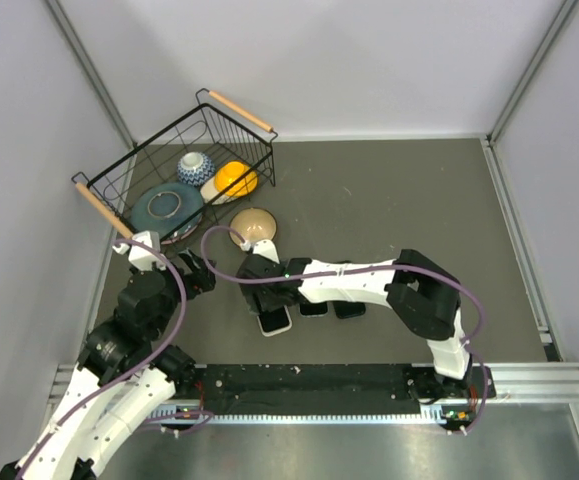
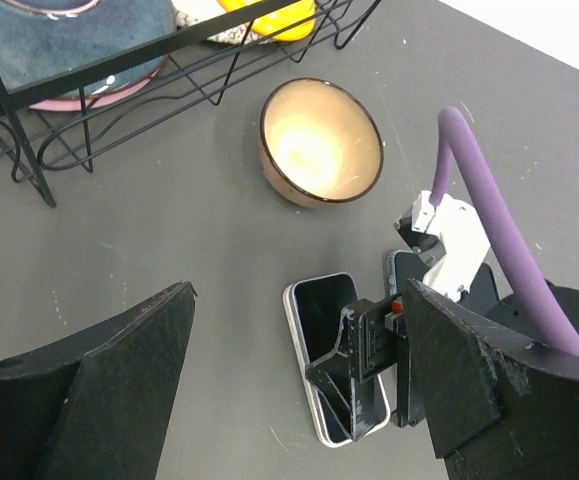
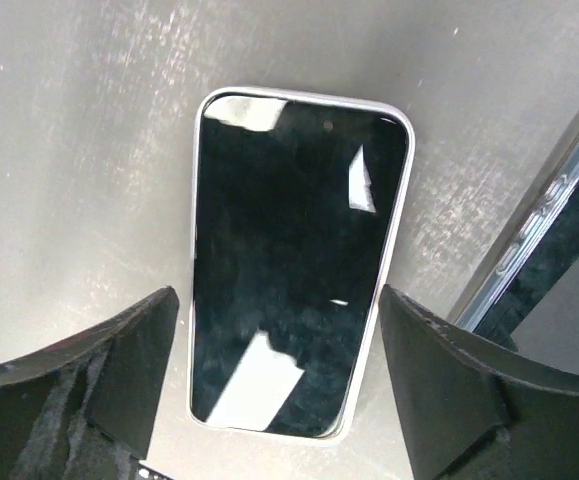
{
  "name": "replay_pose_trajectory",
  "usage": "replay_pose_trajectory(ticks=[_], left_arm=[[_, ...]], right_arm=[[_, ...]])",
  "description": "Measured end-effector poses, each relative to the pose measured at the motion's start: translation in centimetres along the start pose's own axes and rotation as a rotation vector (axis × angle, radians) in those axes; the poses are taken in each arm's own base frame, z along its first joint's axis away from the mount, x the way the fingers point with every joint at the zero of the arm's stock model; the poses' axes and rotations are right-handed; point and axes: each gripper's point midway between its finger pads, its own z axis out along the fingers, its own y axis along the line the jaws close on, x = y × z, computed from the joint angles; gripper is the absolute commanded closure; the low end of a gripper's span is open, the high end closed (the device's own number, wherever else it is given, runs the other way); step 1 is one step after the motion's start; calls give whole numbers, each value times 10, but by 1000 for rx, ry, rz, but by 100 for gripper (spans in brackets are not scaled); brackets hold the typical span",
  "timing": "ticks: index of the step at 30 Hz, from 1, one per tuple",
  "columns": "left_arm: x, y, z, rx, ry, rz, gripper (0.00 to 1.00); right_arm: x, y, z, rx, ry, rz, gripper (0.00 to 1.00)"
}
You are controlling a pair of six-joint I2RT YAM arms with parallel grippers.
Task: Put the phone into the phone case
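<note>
The phone [image 3: 289,250], screen up inside its pale phone case [image 3: 193,200] on the grey table [image 3: 69,150], lies flat beneath the right pincer [image 3: 279,300], whose spread fingers stand at its 9 and 3 o'clock, while the left pincer [image 2: 299,300], also spread wide, hovers apart at its 10 o'clock in the top view.

Glossy black glass on the phone [image 3: 289,260], throwing back bright glints, and the pale rim around it looks smooth. Under it the worktop [image 3: 89,120] is dark grey and matt, peppered with fine scuffs. The fingers [image 3: 439,390] of the right hand [image 3: 277,310] are black plastic, matt, grainy, chipped pale at the edges. Far left, the basket [image 1: 141,142] is thin black metal wire with bare wooden handles [image 1: 241,112]. Beside it the tan bowl [image 2: 319,140] shines: glazed ceramic. The purple cable [image 2: 489,220] has a smooth sheath.
</note>
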Motion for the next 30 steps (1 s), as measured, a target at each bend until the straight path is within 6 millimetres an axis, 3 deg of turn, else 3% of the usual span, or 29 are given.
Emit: replay_pose_trajectory(ticks=[7, 14, 20, 26, 30], left_arm=[[7, 7, 7, -55, 14, -53, 13], [21, 8, 14, -83, 57, -85, 18], [62, 7, 29, -82, 219, -42, 23], [103, 0, 41, -23, 337, -43, 35], [128, 1, 48, -12, 406, -54, 38]], right_arm=[[8, 0, -6, 0, 13, 2, 15], [3, -2, -28, -41, -4, -7, 13], [3, -8, -44, -184, -23, 32, 17], [21, -36, -36, -297, -29, 125, 20], [16, -26, -37, -380, -49, 139, 22]])
